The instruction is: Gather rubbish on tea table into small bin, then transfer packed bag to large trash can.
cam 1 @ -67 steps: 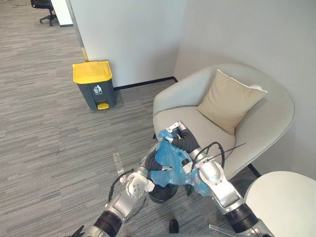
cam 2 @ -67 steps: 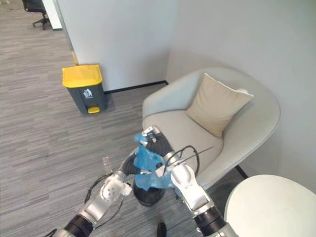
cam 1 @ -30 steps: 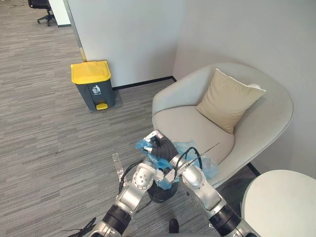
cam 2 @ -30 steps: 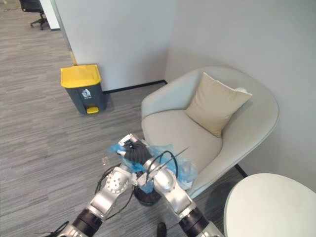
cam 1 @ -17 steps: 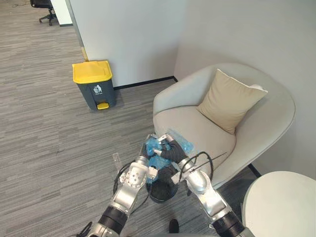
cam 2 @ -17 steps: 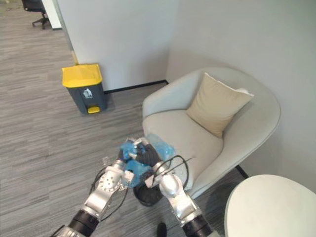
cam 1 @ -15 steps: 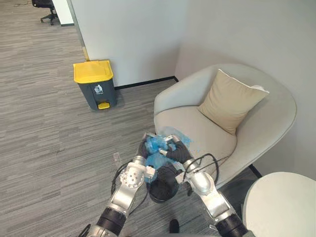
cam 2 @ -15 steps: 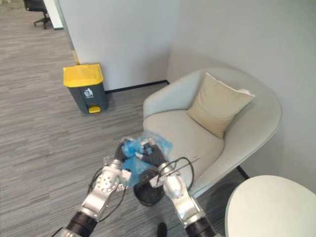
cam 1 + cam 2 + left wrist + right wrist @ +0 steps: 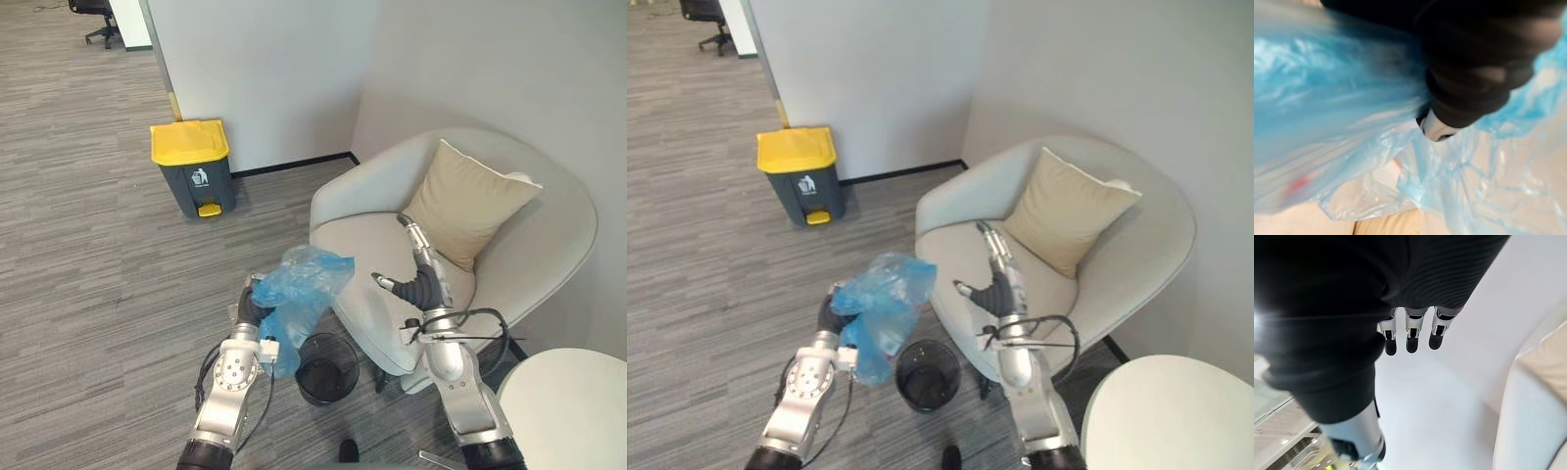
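blue film bag (image 9: 297, 286), held in the air just beside the small black bin (image 9: 328, 370), on the robot's left of it and clear of its rim. the bag is judged light, soft and slippery; hold is best taken at the gathered neck, where the film is bunched. its long axis is seen running steeply, a puffed end pointing up toward the armchair (image 9: 367, 245) and a slack end hanging beside the wrist; which end is the mouth cannot be told. the left hand (image 9: 249, 309) is closed round the bunched film. the right hand (image 9: 423, 286) is raised over the seat, fingers straight, nothing held. the yellow-lidded trash can (image 9: 192, 168) is set well apart by the wall.
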{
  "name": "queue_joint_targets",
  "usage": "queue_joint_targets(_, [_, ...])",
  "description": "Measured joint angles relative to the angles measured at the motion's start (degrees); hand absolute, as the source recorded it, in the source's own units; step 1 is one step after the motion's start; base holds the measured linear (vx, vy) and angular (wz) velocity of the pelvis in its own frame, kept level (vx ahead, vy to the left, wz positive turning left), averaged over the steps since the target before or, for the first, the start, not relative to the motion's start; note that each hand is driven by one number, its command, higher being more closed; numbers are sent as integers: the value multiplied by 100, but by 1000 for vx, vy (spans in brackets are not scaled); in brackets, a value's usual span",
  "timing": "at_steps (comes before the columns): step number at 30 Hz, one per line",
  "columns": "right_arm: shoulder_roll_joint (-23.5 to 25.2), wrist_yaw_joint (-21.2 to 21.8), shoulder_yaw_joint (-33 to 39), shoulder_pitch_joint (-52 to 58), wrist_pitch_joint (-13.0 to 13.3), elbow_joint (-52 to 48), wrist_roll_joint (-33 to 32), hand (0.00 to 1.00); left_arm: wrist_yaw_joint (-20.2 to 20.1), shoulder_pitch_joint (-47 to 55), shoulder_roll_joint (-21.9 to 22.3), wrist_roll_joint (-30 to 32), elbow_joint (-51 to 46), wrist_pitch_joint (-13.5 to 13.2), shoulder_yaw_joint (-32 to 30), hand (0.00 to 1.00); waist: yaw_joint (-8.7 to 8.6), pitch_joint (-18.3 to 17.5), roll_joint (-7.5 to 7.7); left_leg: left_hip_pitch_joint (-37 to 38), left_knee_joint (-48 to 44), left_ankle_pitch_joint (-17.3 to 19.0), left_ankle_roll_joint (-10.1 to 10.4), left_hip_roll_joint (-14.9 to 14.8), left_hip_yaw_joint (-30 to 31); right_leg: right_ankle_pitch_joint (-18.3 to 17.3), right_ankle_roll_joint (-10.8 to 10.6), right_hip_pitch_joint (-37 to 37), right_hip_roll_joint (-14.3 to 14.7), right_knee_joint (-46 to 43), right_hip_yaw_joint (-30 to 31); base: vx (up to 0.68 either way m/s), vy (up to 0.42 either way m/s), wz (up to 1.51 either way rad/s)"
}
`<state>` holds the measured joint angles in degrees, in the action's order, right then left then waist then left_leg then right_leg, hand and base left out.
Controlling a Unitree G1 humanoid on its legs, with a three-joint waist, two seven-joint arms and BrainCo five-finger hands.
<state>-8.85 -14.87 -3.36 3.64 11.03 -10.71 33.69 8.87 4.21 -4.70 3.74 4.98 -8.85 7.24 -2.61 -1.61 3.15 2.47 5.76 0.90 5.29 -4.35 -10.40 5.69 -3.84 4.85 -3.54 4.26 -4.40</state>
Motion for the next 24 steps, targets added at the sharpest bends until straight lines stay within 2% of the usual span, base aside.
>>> queue_joint_targets(3, [164, -14, 256, 175, -3, 48, -147, 0, -5, 191, 53, -16, 9, 0, -179, 100, -1, 15, -23, -6, -6, 8, -12, 2, 1, -2, -3, 0, -4, 1, 0, -1, -2, 1])
queue_joint_targets(6, [441, 21, 601, 459, -15, 424, -747, 0, -14, 431, 154, -63, 96, 1, -405, 100, -1, 60, -90, -27, -43, 15, -21, -3, 6, -13, -17, 0, -29, 4, 11, 0, 0, 0])
queue_joint_targets(11, [654, 377, 1168, 784, -195, 2122, -1768, 0, -153, 571, 141, -287, 968, 31, -718, 100, 13, 123, -199, -50, -243, 107, -12, 2, 14, -12, -16, -80, -53, 26, 3, -27, -10, 0])
queue_joint_targets(15, [656, 604, 1432, 816, -378, 3377, -2240, 0, -305, 608, 122, -393, 1629, 78, -1009, 100, 18, 139, -234, -92, -299, 125, -8, -1, 16, 7, 10, -80, -55, 69, -23, -27, -15, 0])
queue_joint_targets(24, [643, 710, 1679, 614, -634, 5323, -2720, 0, -412, 612, 105, -622, 3088, 265, -1347, 100, 21, 145, -235, 1, -296, 119, -6, 23, 160, -8, 7, -244, -64, 77, -183, -10, -10, 7])
